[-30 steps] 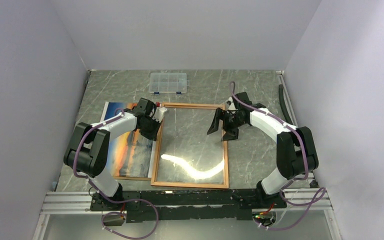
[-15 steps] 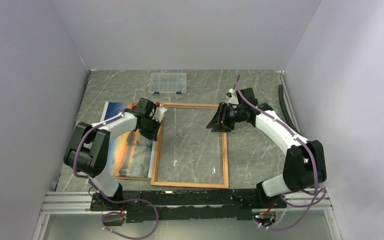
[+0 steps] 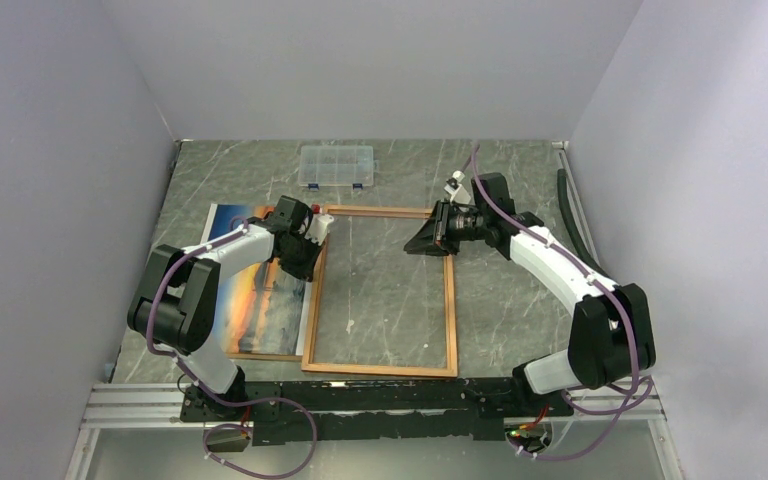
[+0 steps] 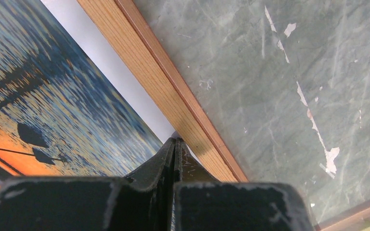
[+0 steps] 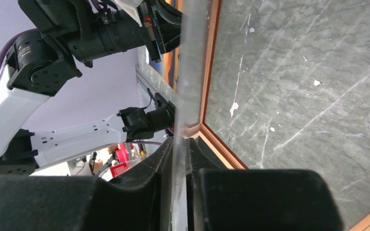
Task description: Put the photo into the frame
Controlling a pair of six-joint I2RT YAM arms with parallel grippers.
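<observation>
Here, the frame [image 3: 380, 369] lies flat at the middle of the table [image 3: 520, 180], with its long axis running from 12 to 6 o'clock. Its wood-coloured rails are uppermost, and grey marble shows through its opening. In the left wrist view the rail [image 4: 164, 91] has a stepped inner ledge.

The photo [image 3: 275, 305] lies picture side up at 9 o'clock of the frame, just beside the left rail, and its long axis also runs from 12 to 6. It rests on a brown backing board [image 3: 260, 354] whose edge shows at the photo's 6 o'clock side. A white margin separates the orange-and-blue print [image 4: 53, 110] from the rail.

The left gripper [image 3: 307, 262] is low at the frame's 10 o'clock corner. Its fingers are pressed together [image 4: 175, 140], with the tips at the seam between the white margin and the rail.

The right gripper [image 3: 412, 247] hangs over the frame's 1 o'clock corner and points toward 9. It pinches a clear pane [image 5: 190, 57], which the right wrist camera sees edge-on between the fingers [image 5: 179, 144].

The left arm [image 5: 101, 33] carries a small red patch on its wrist, and any print on it is too small to read. A clear compartment box [image 3: 336, 166] sits at 12 o'clock, well apart from the frame.
</observation>
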